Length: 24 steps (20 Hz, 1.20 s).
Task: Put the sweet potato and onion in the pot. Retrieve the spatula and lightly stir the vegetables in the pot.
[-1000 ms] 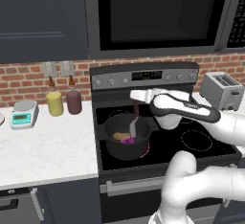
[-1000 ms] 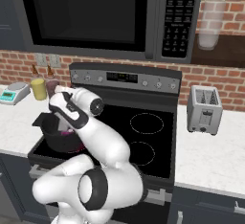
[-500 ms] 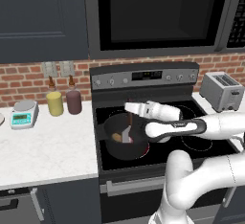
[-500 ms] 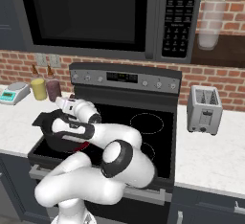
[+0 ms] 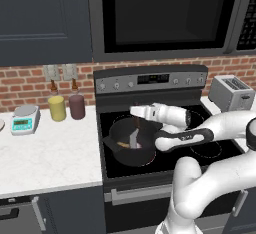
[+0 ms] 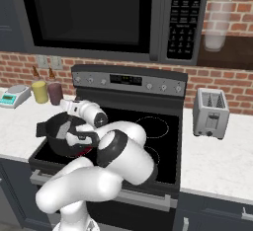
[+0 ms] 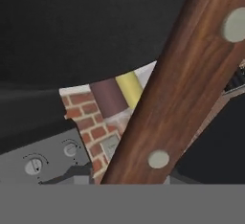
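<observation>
Over pot [image 5: 131, 143] on stove: hand [image 5: 136, 112] near spatula [image 5: 133, 139]; grip state unclear.

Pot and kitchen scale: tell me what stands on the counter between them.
In the left base view, a yellow bottle and a dark maroon bottle stand side by side between the scale and the pot.
</observation>
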Available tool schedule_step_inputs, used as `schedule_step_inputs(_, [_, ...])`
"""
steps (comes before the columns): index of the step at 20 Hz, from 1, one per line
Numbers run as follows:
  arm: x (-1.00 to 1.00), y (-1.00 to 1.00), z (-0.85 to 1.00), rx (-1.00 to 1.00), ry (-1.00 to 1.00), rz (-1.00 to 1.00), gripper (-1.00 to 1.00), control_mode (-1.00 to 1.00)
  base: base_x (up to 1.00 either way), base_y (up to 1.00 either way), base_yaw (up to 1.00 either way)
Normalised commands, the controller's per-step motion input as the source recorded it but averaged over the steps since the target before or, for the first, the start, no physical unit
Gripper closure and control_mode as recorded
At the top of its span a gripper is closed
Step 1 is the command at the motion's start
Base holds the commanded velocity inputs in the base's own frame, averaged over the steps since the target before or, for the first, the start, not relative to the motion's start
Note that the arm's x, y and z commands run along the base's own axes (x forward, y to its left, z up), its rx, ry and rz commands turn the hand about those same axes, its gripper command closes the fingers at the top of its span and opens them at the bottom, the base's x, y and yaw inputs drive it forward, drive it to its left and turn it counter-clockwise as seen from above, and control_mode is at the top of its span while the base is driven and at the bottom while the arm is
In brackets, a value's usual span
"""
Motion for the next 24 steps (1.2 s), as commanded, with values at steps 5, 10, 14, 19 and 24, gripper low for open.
schedule_step_inputs(5, [0.00, 0.00, 0.08, -0.16, -0.05, 0.09, 1.00, -1.00, 0.00, 0.00, 0.00])
schedule_step_inputs(10, [-0.16, 0.01, 0.02, -0.04, -0.36, 0.03, 1.00, -1.00, 0.00, 0.00, 0.00])
schedule_step_inputs(14, [-0.05, 0.09, 0.01, 0.00, -0.48, 0.00, 1.00, -1.00, 0.00, 0.00, 0.00])
schedule_step_inputs(19, [0.04, 0.27, -0.06, 0.00, -0.27, -0.01, 1.00, -1.00, 0.00, 0.00, 0.00])
schedule_step_inputs(24, [-0.27, 0.46, 0.00, -0.01, -0.07, -0.01, 1.00, -1.00, 0.00, 0.00, 0.00])
